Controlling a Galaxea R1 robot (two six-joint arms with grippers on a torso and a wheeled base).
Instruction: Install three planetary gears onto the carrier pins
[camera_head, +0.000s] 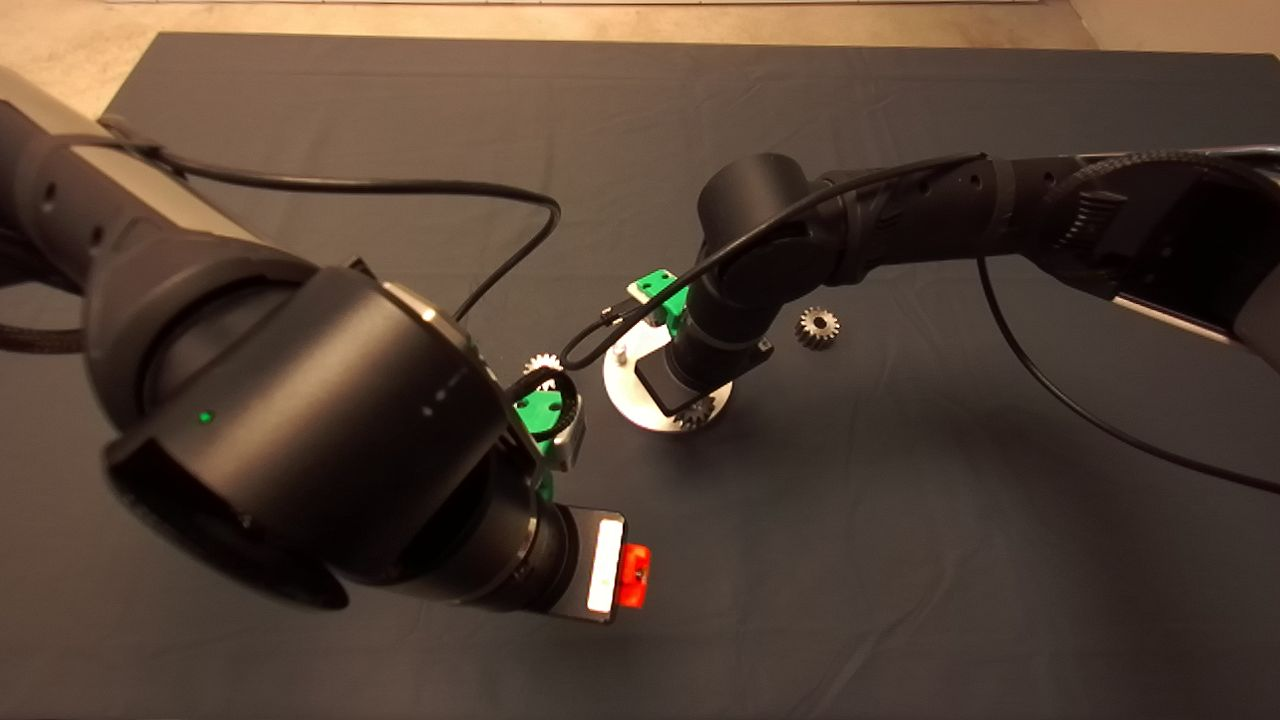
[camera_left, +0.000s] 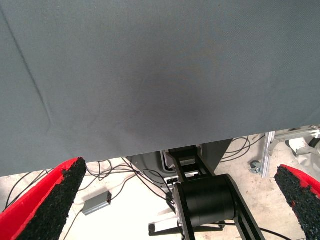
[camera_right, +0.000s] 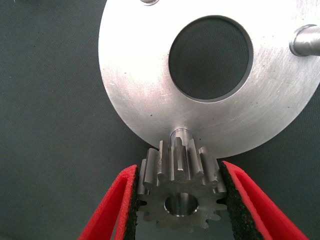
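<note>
Right gripper (camera_right: 177, 200) is over the near rim of the silver disc (camera_head: 633, 397), pinching 1 gear (camera_right: 179, 189) between both black pads, which press on its toothed sides. The gear sits over a pin (camera_right: 181, 135) at the disc edge, bore facing the camera; I can't tell whether it is seated on that pin or just above it. In the head view this gear (camera_head: 694, 413) peeks out under the right wrist at the disc's lower edge.

Disc lies flat on the dark mat (camera_head: 900, 560), large centre hole (camera_right: 210, 57) open. A 2nd pin (camera_right: 305, 41) stands bare at the far side, and the base of a 3rd (camera_right: 150, 2) shows at the frame edge.

2nd gear (camera_head: 817, 327) lies loose on the mat, just right of the right arm, near the disc but apart from it. 3rd gear (camera_head: 544, 365) shows partly behind the left arm's wrist, left of the disc; can't tell what it rests on.

Left gripper (camera_left: 177, 205) hangs over the mat's front edge, fingers (camera_left: 57, 197) spread wide, holding nothing. Floor, cables and a small grey box (camera_left: 97, 202) show past the edge.
</note>
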